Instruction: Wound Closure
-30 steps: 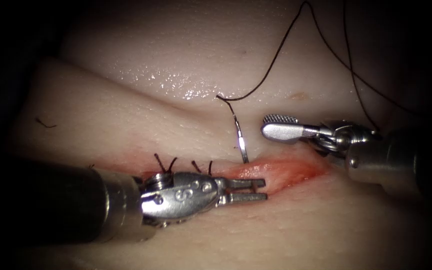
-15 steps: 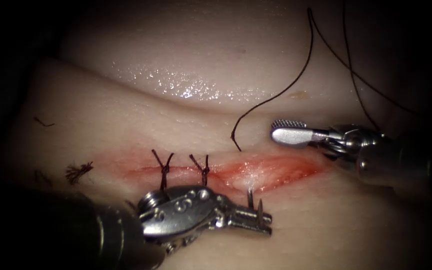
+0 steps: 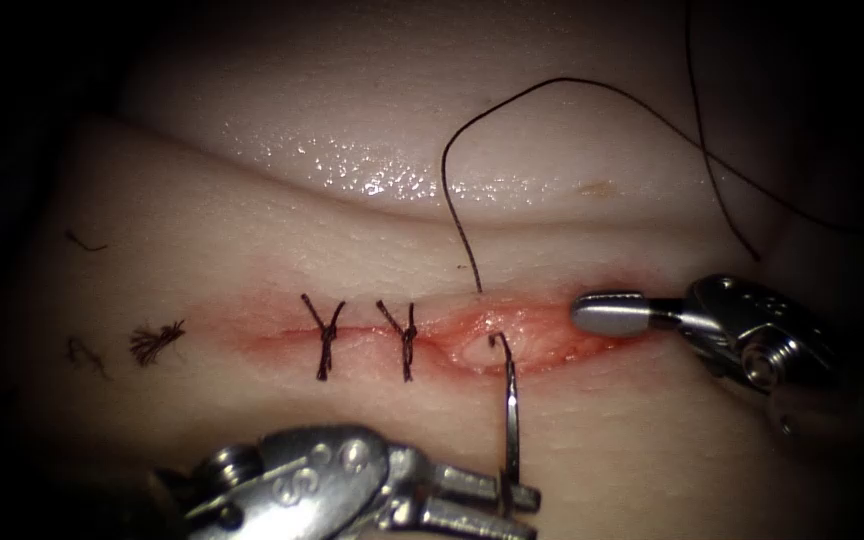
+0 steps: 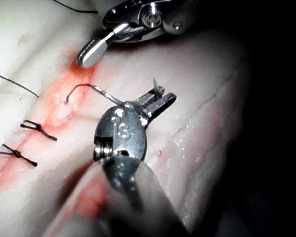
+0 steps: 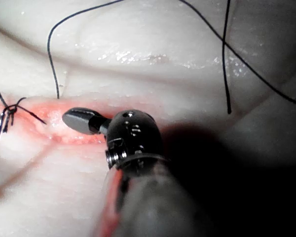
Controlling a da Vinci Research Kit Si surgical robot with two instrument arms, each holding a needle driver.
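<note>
We see left tool (image 3: 512,495) at bottom centre of endoscope frame, jaws clenched on needle (image 3: 509,420) near its pointed end. Needle stands up from jaws, swaged end hooking over open part of cut (image 3: 512,335) in tissue (image 3: 252,240), free of tissue. Thread (image 3: 462,180) enters upper edge of cut, arcs toward upper right. Right tool (image 3: 607,313) at right end of cut, jaws closed, grasping nothing. Two tied stitches (image 3: 367,335) left of needle.

Left arm's silver wristed needle driver (image 3: 512,500) low in the endoscope view, jaws clamped on the thin curved steel needle (image 3: 509,420) near its tip end, right arm's polished steel needle driver (image 3: 607,313) level, jaws closed together, holding nothing
</note>
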